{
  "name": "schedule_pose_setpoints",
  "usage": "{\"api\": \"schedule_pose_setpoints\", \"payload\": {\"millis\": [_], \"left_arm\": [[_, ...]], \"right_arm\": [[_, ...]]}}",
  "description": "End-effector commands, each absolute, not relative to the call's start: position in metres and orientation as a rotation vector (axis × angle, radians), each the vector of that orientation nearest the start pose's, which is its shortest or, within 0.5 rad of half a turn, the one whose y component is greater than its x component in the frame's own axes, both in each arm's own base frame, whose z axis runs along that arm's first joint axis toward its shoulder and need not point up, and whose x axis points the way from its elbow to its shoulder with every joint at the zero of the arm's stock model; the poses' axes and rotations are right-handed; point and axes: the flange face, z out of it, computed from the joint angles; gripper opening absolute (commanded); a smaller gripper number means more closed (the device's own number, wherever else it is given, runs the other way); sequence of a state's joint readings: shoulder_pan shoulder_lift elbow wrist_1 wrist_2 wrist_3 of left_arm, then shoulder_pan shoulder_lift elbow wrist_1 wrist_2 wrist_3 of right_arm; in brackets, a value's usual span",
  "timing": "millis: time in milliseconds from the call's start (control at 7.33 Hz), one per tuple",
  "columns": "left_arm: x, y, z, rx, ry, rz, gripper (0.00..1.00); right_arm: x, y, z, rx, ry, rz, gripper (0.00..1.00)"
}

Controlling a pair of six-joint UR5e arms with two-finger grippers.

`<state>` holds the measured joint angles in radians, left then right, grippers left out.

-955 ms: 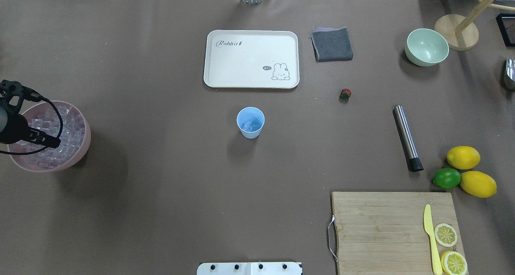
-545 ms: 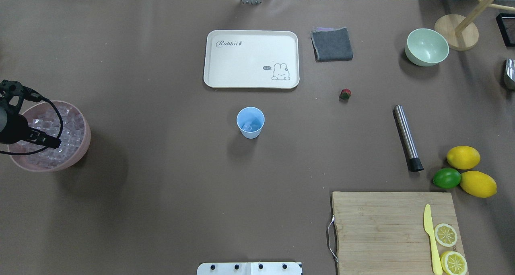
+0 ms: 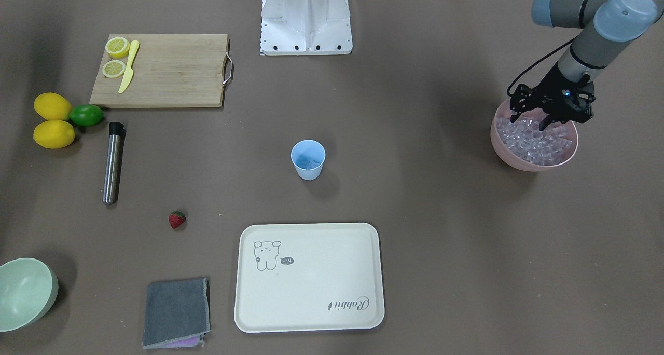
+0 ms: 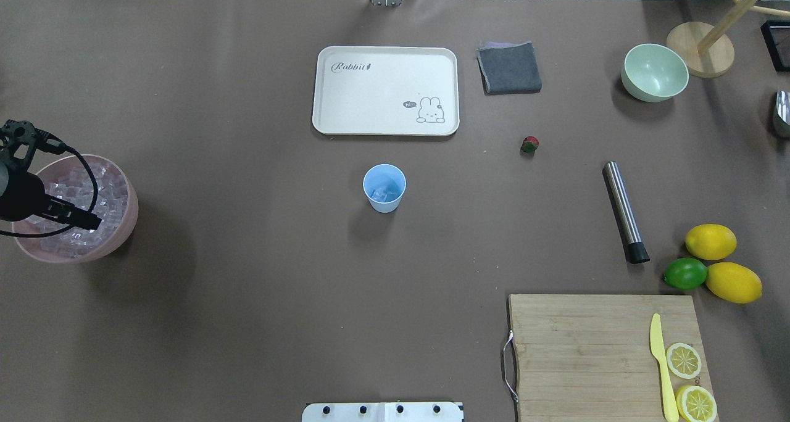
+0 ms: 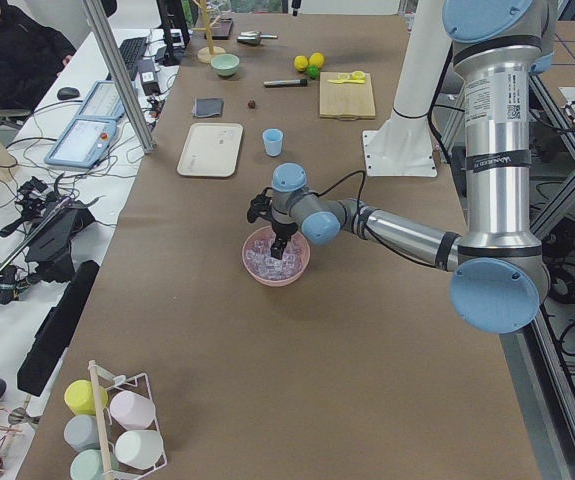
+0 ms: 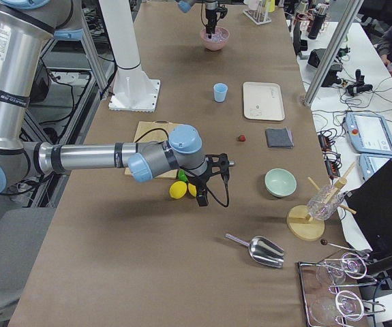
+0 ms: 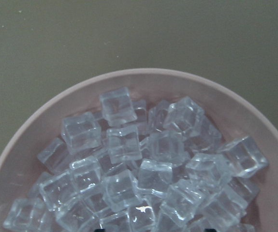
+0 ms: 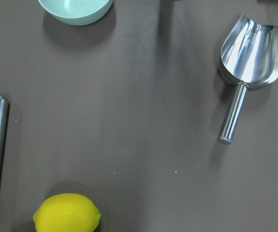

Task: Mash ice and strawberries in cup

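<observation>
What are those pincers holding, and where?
Nothing visibly. The left pincer stands open above the clear ice cubes in the wide pink bowl; the right pincer is open and empty above the table near the lemons.

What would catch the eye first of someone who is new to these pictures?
The left arm's black claw hangs, open, over a wide pink bowl heaped with clear ice cubes on the robot's far left. A small pale blue plastic cup stands in the middle with a few cubes inside, and a small red strawberry lies alone towards the robot's right.
</observation>
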<state>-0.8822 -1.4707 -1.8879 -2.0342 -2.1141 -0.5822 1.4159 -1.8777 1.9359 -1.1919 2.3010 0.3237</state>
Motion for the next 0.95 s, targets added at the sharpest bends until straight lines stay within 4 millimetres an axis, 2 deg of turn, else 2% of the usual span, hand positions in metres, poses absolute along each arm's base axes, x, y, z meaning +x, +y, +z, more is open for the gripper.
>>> {"api": "schedule_pose_setpoints", "payload": {"millis": [0, 273, 409, 545, 818], "left_arm": [[0.237, -0.418, 0.501, 0.236, 0.819, 0.309, 0.73], [0.197, -0.442, 0.499, 0.242, 0.822, 0.218, 0.78], [0.169, -0.455, 0.509, 0.242, 0.809, 0.139, 0.79], [0.152, -0.464, 0.511, 0.219, 0.813, 0.017, 0.79], [0.155, -0.472, 0.504, 0.155, 0.848, -0.179, 0.79]], "right_arm": [[0.007, -0.391, 0.570, 0.234, -0.796, 0.001, 1.00], [0.007, -0.391, 0.570, 0.234, -0.796, 0.001, 1.00], [0.007, -0.391, 0.570, 0.234, -0.796, 0.001, 1.00], [0.007, -0.390, 0.570, 0.233, -0.794, 0.002, 1.00], [0.008, -0.391, 0.571, 0.238, -0.785, 0.004, 1.00]]}}
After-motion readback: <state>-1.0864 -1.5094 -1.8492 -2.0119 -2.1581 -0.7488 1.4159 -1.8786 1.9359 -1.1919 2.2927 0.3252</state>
